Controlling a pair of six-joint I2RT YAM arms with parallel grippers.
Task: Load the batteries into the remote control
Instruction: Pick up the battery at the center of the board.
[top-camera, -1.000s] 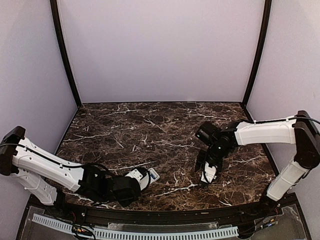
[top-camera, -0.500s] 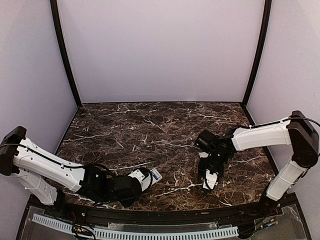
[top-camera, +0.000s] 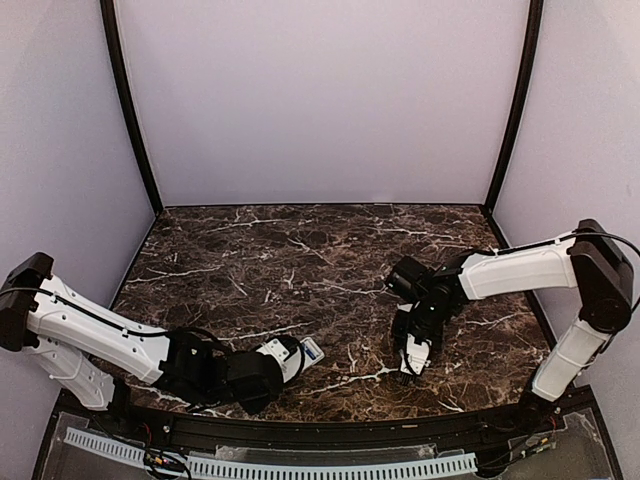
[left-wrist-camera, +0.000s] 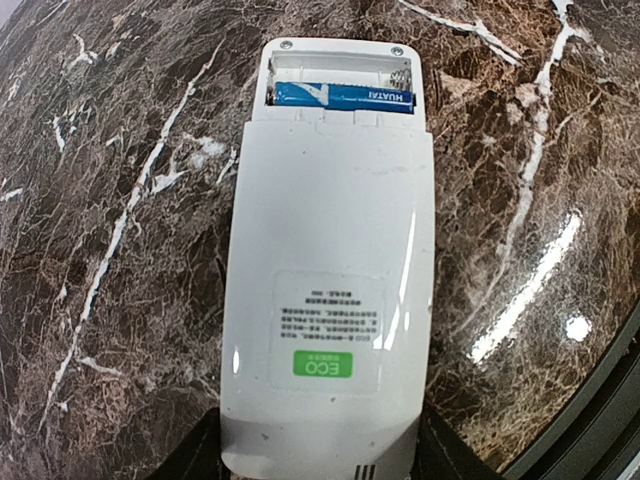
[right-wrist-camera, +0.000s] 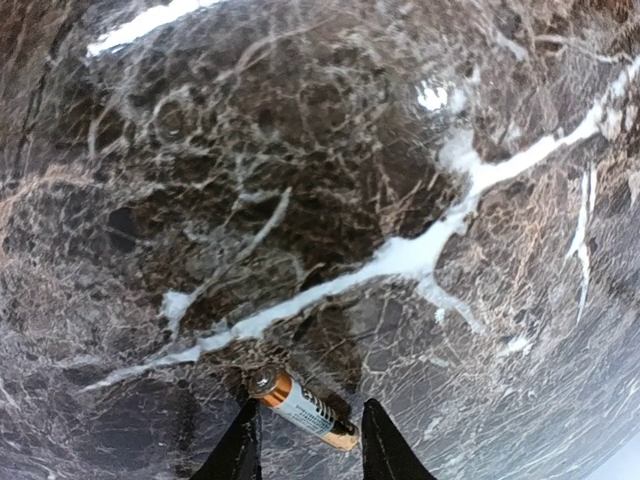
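Note:
The remote control (left-wrist-camera: 325, 300) lies back up on the marble, and my left gripper (left-wrist-camera: 318, 445) is shut on its near end. Its battery compartment is uncovered at the far end, with one blue battery (left-wrist-camera: 343, 95) lying crosswise in it. In the top view the remote control (top-camera: 309, 350) sticks out of the left gripper (top-camera: 292, 356) near the front edge. My right gripper (top-camera: 410, 368) points down at the table right of centre. Between its fingers a second battery (right-wrist-camera: 303, 408) with coppery ends lies slantwise on the marble. The right gripper (right-wrist-camera: 305, 435) is open around it, the fingertips close to its two ends.
The dark marble table (top-camera: 300, 260) is closed in by pale walls at the back and sides. A black rail (top-camera: 330, 432) runs along the front edge, just in front of both grippers. The right arm's elbow (top-camera: 410, 275) hangs out beyond the table's right edge.
The right gripper has come down a little toward the table, and its fingers have drawn closer together around the battery. The left arm and the remote have not moved.

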